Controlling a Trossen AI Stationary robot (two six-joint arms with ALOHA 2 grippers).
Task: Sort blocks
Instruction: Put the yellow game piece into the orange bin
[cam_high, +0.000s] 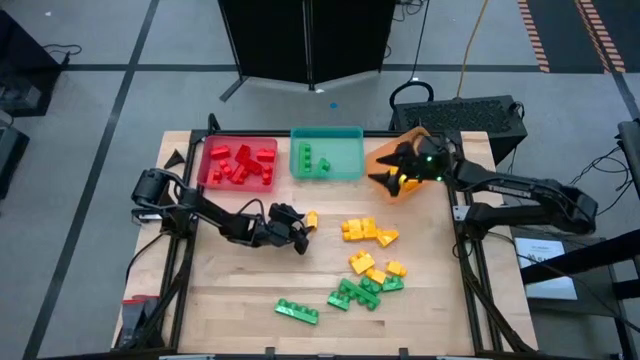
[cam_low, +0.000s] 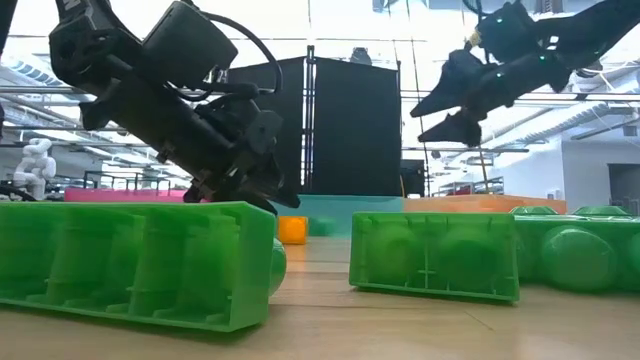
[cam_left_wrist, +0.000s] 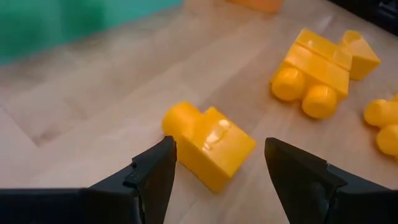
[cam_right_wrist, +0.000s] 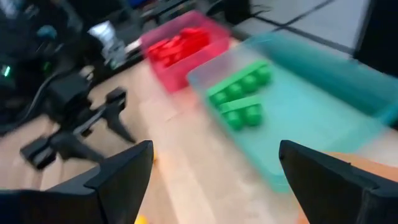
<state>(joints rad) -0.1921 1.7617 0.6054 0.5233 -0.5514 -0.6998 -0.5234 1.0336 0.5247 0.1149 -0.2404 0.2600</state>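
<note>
From where I stand, no writing, label, brand, number or sign can be read on anything, in any of the views.

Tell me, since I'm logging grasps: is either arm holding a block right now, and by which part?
Nothing is held. The left gripper has its fingers open either side of a yellow block on the table; the right gripper is open over the orange tray.
</note>
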